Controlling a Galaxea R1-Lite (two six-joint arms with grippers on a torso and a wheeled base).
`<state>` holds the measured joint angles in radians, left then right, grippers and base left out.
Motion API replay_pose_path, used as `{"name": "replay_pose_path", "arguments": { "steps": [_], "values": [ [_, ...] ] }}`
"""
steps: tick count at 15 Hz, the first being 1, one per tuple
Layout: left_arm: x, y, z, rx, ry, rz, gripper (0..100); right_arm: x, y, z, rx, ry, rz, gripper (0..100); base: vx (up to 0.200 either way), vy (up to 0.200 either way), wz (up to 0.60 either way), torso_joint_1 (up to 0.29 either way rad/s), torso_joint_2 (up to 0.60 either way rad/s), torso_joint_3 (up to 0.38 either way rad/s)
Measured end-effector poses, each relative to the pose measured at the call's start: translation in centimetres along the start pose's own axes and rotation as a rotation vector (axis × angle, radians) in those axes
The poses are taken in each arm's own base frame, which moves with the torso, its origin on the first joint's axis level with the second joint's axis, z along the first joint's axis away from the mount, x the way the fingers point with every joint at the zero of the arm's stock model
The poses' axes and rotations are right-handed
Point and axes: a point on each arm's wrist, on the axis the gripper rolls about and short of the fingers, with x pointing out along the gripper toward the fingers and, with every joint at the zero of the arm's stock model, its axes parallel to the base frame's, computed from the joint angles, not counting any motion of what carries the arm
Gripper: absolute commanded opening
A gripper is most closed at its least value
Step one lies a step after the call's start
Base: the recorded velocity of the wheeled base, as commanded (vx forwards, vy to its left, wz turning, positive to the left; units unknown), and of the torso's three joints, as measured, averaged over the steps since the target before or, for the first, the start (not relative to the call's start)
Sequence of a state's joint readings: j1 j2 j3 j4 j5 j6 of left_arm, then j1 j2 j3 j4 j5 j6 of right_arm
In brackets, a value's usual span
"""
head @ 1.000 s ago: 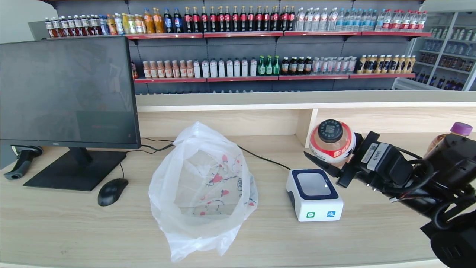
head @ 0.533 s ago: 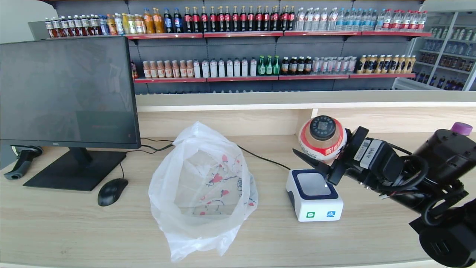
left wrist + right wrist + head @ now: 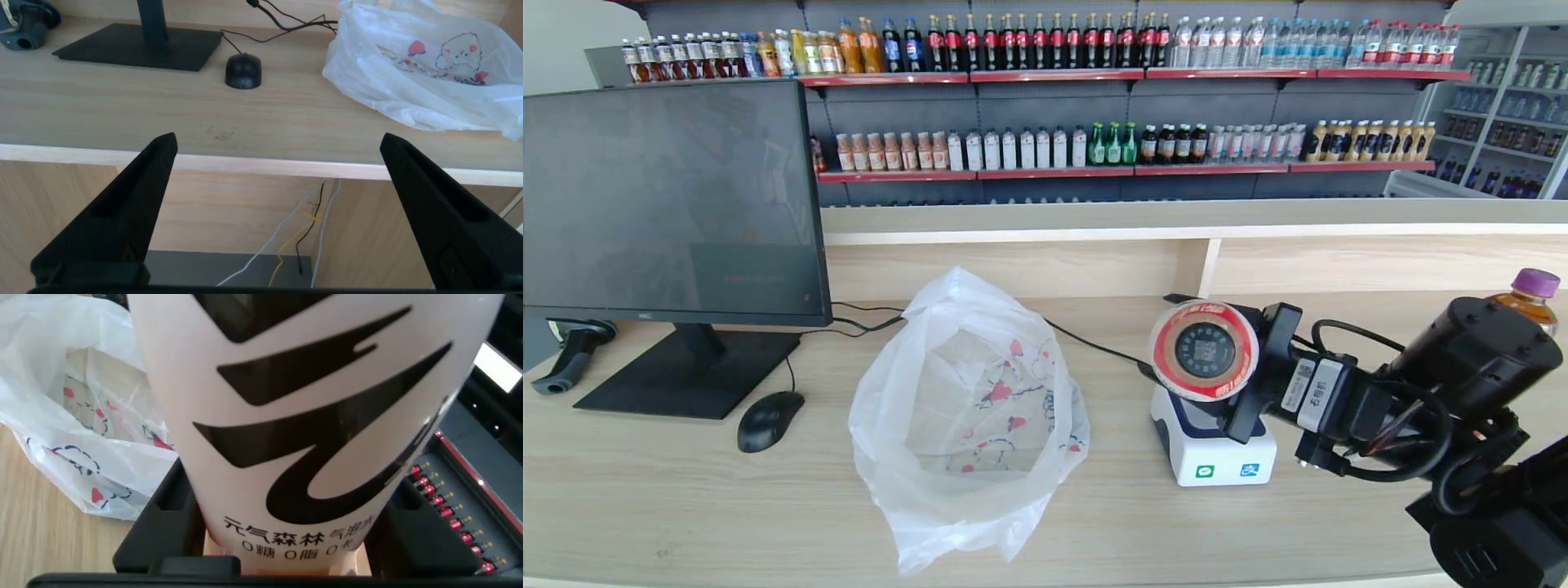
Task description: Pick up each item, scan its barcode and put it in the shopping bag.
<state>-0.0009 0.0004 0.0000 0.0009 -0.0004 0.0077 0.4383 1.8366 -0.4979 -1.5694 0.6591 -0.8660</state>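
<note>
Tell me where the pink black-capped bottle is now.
Head view, right of centre: the pink black-capped bottle lies sideways in the right gripper, over the white scanner box.

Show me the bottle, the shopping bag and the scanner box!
bottle (image 3: 1205, 351), head view, on its dark cap.
shopping bag (image 3: 882, 425), head view, on its left plastic wall.
scanner (image 3: 1217, 464), head view, on its white front.
</note>
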Motion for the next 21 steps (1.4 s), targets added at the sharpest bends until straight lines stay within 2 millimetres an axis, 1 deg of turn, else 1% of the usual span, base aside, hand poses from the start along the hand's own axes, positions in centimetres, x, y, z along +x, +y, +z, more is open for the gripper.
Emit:
{"name": "replay_pose_path", "arguments": {
  "steps": [1, 4, 6, 7, 9, 14, 17, 21],
  "values": [
    [0.0, 0.0, 0.0, 0.0, 0.0, 0.0, 100, -0.7, 0.3, -0.2, -0.008, 0.0, 0.028, 0, 0.0, 0.0, 0.0, 0.0, 0.0, 0.0],
    [0.0, 0.0, 0.0, 0.0, 0.0, 0.001, 100, -3.8, -0.6, -1.9, -0.092, -0.04, 0.111, 0, 0.0, 0.0, 0.0, 0.0, 0.0, 0.0],
    [0.0, 0.0, 0.0, 0.0, 0.0, 0.0, 100, -4.9, -1.2, -2.8, -0.125, -0.037, 0.119, 0, 0.0, 0.0, 0.0, 0.0, 0.0, 0.0],
    [0.0, 0.0, 0.0, 0.0, 0.0, 0.0, 100, -5.0, -1.4, -3.2, -0.136, -0.031, 0.117, 0, 0.0, 0.0, 0.0, 0.0, 0.0, 0.0],
    [0.0, 0.0, 0.0, 0.0, 0.0, 0.001, 100, -4.3, -1.8, -3.9, -0.165, -0.039, 0.11, 0, 0.0, 0.0, 0.0, 0.0, 0.0, 0.0],
    [0.0, 0.0, 0.0, 0.0, 0.0, 0.0, 100, -3.6, -1.0, -5.4, -0.19, -0.034, 0.129, 0, 0.0, 0.0, 0.0, 0.0, 0.0, 0.0],
    [0.0, 0.0, 0.0, 0.0, 0.0, 0.001, 100, -3.4, -0.2, -5.5, -0.186, -0.039, 0.147, 0, 0.0, 0.0, 0.0, 0.0, 0.0, 0.0],
    [0.0, 0.0, 0.0, 0.0, 0.0, -0.001, 100, -3.2, -0.3, -5.3, -0.207, -0.045, 0.145, 0, 0.0, 0.0, 0.0, 0.0, 0.0, 0.0]
  ]
}}
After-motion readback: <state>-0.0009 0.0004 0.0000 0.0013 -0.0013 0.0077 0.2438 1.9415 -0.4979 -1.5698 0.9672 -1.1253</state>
